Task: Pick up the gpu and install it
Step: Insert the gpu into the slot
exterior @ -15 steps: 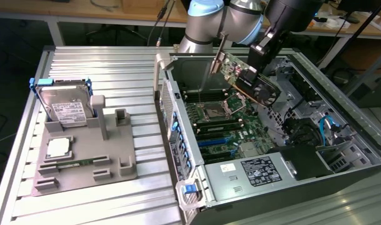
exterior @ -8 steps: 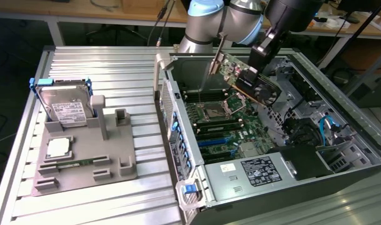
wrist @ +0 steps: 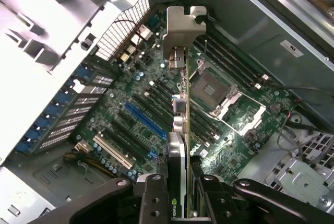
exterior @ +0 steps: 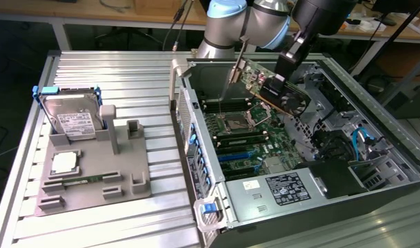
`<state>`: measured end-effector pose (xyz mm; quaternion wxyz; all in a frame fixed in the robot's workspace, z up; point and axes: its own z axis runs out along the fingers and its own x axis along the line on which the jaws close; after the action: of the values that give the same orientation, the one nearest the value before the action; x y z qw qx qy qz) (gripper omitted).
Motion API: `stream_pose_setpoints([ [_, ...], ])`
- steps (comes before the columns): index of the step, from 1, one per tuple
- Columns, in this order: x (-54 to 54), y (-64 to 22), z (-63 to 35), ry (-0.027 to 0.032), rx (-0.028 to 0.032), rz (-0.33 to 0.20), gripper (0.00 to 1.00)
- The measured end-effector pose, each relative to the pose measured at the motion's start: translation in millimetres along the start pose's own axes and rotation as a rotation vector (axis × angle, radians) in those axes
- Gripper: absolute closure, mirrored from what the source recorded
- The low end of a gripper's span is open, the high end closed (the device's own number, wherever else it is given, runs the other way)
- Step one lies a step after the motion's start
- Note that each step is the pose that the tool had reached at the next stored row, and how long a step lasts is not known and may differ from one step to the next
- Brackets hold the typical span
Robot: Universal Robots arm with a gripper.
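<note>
The gpu (exterior: 268, 90), a green card with a dark round fan and a silver end bracket (exterior: 234, 77), hangs tilted in the air above the motherboard (exterior: 244, 134) inside the open computer case (exterior: 375, 129). My gripper (exterior: 284, 82) is shut on the card's middle. In the wrist view the gpu (wrist: 181, 125) runs edge-on between my fingers (wrist: 155, 195), with its bracket (wrist: 182, 25) at the far end. It is held apart from the board, over the expansion slots, among them a blue slot (wrist: 143, 119) set apart from the CPU socket (wrist: 209, 88).
A grey fixture (exterior: 120, 175) on the slatted table, at the exterior view's left, holds a silver hard drive (exterior: 72, 116), a processor chip (exterior: 63, 163) and a narrow memory stick (exterior: 82, 180). The power supply (exterior: 279, 188) and drive cage (exterior: 354, 150) fill the case's near end.
</note>
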<state>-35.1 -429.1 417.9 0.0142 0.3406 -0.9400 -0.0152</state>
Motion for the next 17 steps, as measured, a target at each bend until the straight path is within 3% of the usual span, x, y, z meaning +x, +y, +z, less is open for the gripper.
stream_pose_setpoints([
  [4, 0.0, 0.0, 0.0, 0.0012, 0.0006, -0.032, 0.73],
  [17, -0.1, 0.1, 0.0, 0.0026, -0.0006, -0.033, 0.73],
])
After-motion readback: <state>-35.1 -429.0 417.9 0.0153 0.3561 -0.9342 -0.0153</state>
